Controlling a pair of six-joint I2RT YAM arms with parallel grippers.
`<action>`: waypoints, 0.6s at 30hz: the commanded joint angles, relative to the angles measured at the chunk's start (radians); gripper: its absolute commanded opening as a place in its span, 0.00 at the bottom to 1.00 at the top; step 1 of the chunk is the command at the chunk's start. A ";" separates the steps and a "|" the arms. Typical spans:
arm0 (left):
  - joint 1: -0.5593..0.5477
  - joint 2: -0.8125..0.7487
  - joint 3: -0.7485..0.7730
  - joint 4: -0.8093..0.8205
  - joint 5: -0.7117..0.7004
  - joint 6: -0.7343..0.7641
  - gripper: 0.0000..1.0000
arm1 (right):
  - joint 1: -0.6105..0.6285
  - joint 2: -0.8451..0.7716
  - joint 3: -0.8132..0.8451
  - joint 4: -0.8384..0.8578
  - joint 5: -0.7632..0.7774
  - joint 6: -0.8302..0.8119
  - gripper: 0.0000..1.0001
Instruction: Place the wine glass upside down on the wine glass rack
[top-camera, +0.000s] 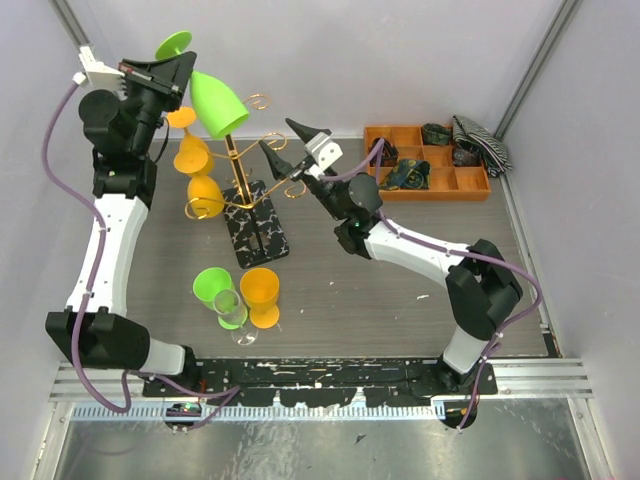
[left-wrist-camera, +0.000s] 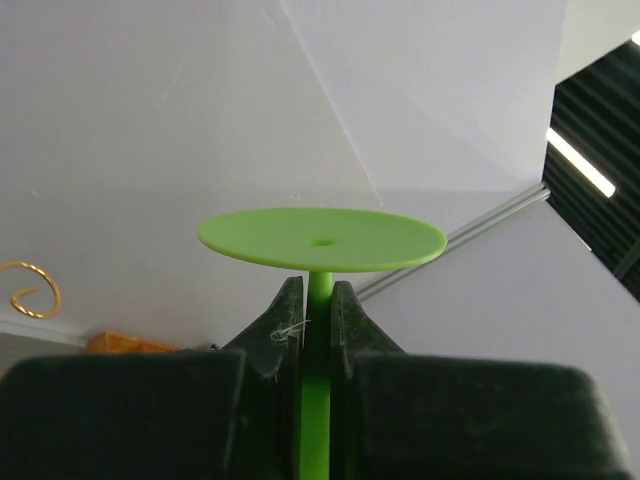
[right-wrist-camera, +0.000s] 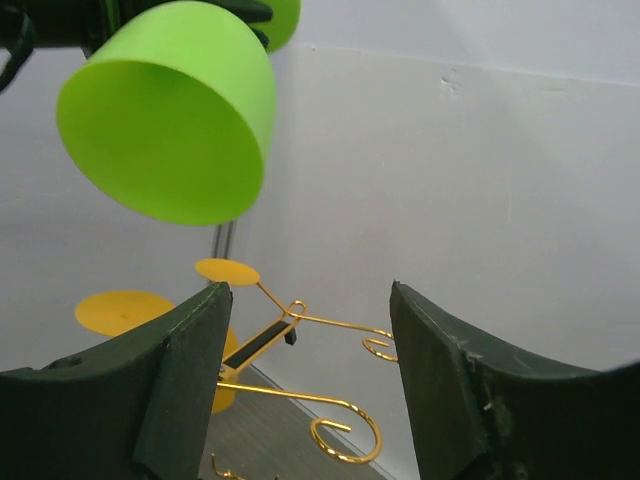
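Top external: pinches green wine glass (top-camera: 222, 105) by its stem in left gripper (top-camera: 180, 68), bowl tilted mouth-down near the top of the wine glass rack (top-camera: 262, 235). Holds right gripper (top-camera: 280, 135) spread wide, empty, just beside it.

Tilted green wine glass (top-camera: 218, 103) near rack (top-camera: 245, 195)
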 joint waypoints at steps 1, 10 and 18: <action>0.018 -0.043 0.040 0.023 0.115 0.306 0.00 | 0.003 -0.087 -0.015 -0.008 0.094 -0.054 0.72; 0.028 -0.270 -0.089 -0.169 0.025 0.862 0.00 | -0.011 -0.100 -0.007 -0.100 0.170 -0.072 0.74; 0.034 -0.426 -0.208 -0.278 -0.053 1.087 0.00 | -0.043 -0.103 0.011 -0.184 0.223 -0.069 0.76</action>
